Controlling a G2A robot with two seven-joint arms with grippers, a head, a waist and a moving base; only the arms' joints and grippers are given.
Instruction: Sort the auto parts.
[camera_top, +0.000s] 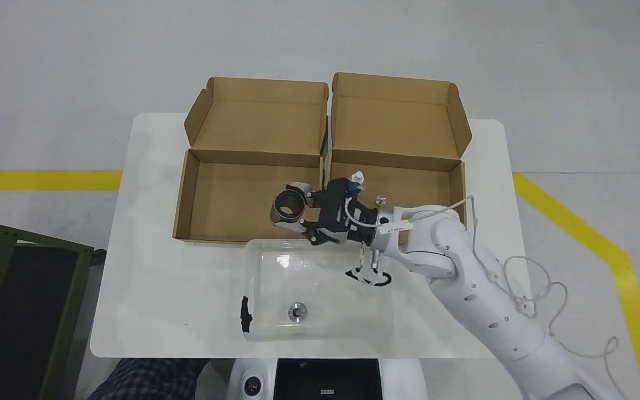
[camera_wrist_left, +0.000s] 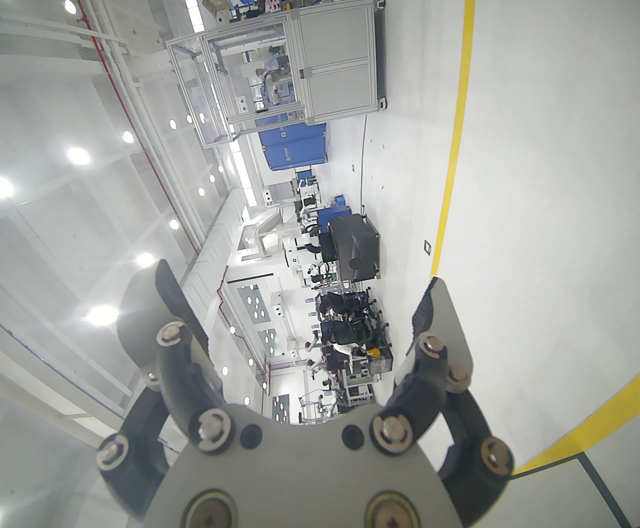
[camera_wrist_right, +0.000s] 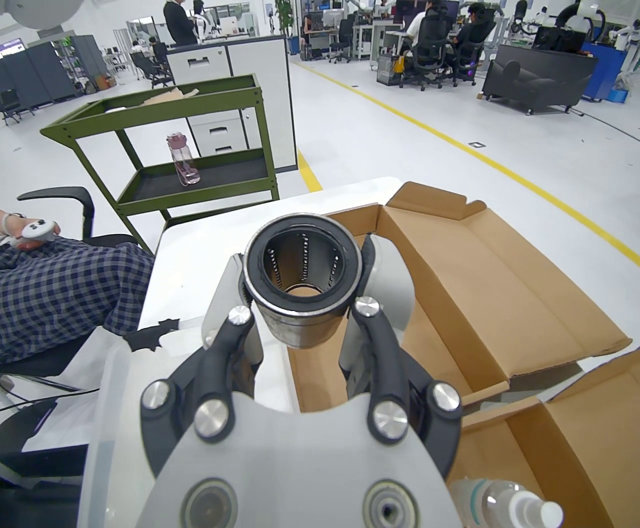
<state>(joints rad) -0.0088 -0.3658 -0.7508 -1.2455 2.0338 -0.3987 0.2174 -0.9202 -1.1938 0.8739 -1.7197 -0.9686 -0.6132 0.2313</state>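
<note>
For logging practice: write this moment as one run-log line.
right gripper: shut on bearing, above cardboard box | left gripper: open, empty | clear bin: one small part inside

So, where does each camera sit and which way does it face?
Top view: above the arms, facing down at the table; right gripper shows.
Left wrist view: on that wrist, facing across the hall floor; open left gripper shows.
Right wrist view: on that wrist, facing over a cardboard box; right gripper holds a metal sleeve.
Shared: top and right wrist views show that sleeve.
</note>
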